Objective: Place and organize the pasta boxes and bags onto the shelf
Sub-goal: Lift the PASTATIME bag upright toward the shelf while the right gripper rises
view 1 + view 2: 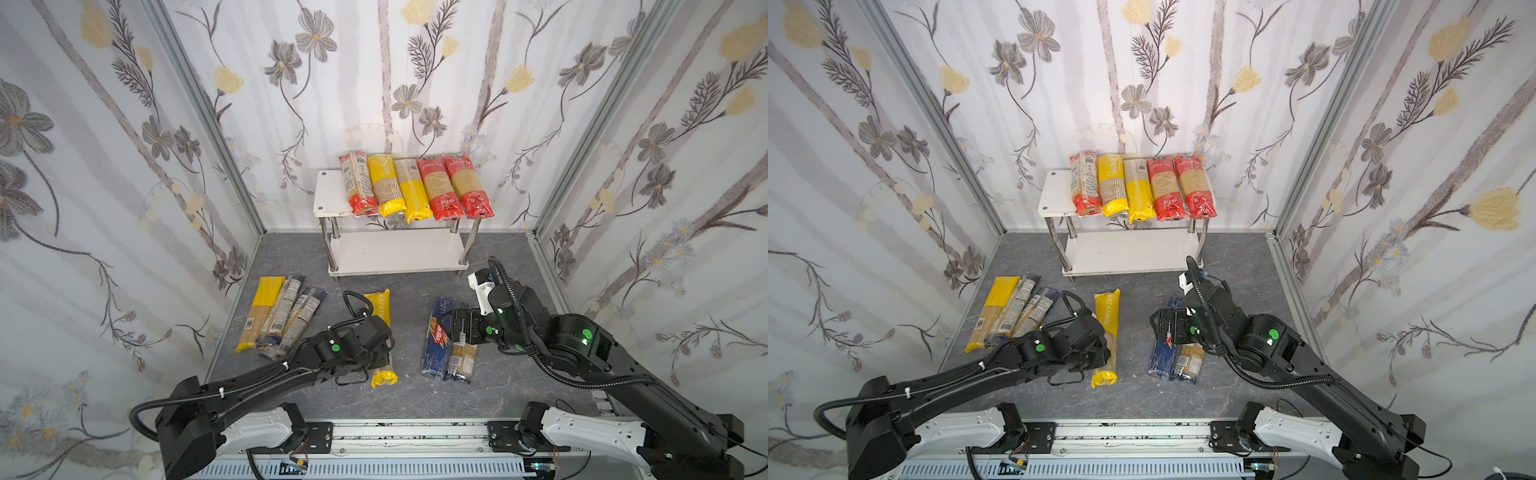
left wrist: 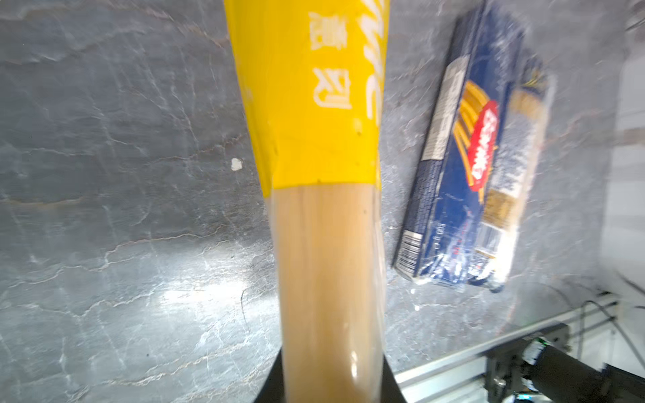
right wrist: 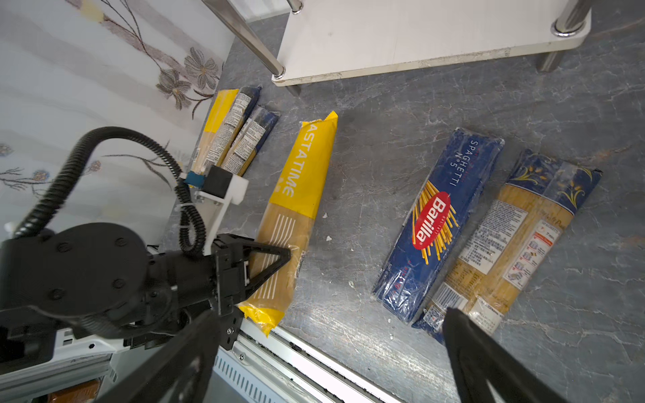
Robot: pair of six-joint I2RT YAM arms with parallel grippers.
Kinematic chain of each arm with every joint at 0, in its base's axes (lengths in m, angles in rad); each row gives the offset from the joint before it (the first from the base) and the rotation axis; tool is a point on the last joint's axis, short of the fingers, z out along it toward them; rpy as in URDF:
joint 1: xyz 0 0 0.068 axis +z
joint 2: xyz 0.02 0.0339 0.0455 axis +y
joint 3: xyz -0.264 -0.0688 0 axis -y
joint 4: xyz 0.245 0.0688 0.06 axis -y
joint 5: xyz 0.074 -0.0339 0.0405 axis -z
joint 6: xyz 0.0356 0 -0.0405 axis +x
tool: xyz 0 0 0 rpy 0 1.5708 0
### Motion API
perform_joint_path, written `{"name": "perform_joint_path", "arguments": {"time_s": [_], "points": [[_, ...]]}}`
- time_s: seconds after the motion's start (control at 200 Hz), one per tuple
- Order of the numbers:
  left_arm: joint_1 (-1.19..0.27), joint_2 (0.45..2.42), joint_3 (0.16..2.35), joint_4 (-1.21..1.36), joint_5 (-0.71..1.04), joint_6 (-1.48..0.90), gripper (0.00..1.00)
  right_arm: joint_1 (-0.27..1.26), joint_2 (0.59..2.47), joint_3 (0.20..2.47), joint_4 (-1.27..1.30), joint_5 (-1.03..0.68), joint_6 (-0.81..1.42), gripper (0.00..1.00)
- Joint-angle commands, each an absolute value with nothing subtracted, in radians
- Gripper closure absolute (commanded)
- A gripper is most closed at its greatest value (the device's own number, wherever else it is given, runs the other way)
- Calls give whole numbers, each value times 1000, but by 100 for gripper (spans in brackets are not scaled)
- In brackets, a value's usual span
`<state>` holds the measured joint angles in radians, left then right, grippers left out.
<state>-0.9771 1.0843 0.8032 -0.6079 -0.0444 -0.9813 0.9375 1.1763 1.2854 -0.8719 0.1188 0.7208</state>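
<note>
Barilla pack [image 2: 481,157] blurred (label smeared)

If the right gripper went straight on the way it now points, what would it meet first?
Probably the Barilla box, which lies right under the open right gripper. The blue-ended bag beside it is about as near, and depth is unclear.

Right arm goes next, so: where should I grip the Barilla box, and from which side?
Take the Barilla box at mid-length, across its narrow width, coming straight down from above with the open right gripper. It lies flat and long, so the middle should balance. The blue-ended bag lies close along one long side, leaving little room for a finger there.
</note>
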Motion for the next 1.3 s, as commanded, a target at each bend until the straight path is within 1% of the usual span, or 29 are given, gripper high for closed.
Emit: {"name": "perform_joint_path", "arguments": {"time_s": [0.0, 0.125, 0.235, 0.36, 0.53, 0.649, 0.789, 0.929, 0.954, 1.134, 1.179, 1.294], "points": [[-972, 977, 840, -696, -75, -1034, 100, 927, 1229, 1335, -796, 61, 667, 0], [-971, 849, 898, -806, -89, -1075, 100, 913, 1301, 1405, -776, 20, 638, 0], [-971, 801, 1026, -979, -155, -1104, 100, 910, 1369, 1488, -769, -13, 612, 0], [-971, 827, 1226, -1186, -254, -1107, 100, 905, 1446, 1594, -769, -45, 585, 0], [-971, 937, 1540, -1381, -404, -1042, 100, 896, 1529, 1719, -775, -81, 560, 0], [-966, 1037, 1716, -1388, -456, -938, 100, 882, 1565, 1789, -788, -98, 544, 0], [-913, 1182, 1879, -1385, -470, -811, 100, 857, 1576, 1847, -814, -103, 525, 0], [-773, 1324, 2028, -1383, -455, -660, 100, 827, 1566, 1868, -831, -110, 509, 0], [-751, 1349, 2059, -1381, -450, -638, 100, 791, 1564, 1869, -834, -112, 507, 0], [-611, 1545, 2303, -1361, -394, -480, 100, 729, 1545, 1870, -835, -121, 481, 0], [-578, 1579, 2321, -1328, -381, -445, 100, 714, 1543, 1869, -835, -121, 473, 0], [-455, 1651, 2347, -1216, -282, -390, 100, 671, 1544, 1870, -831, -134, 454, 0]]}}
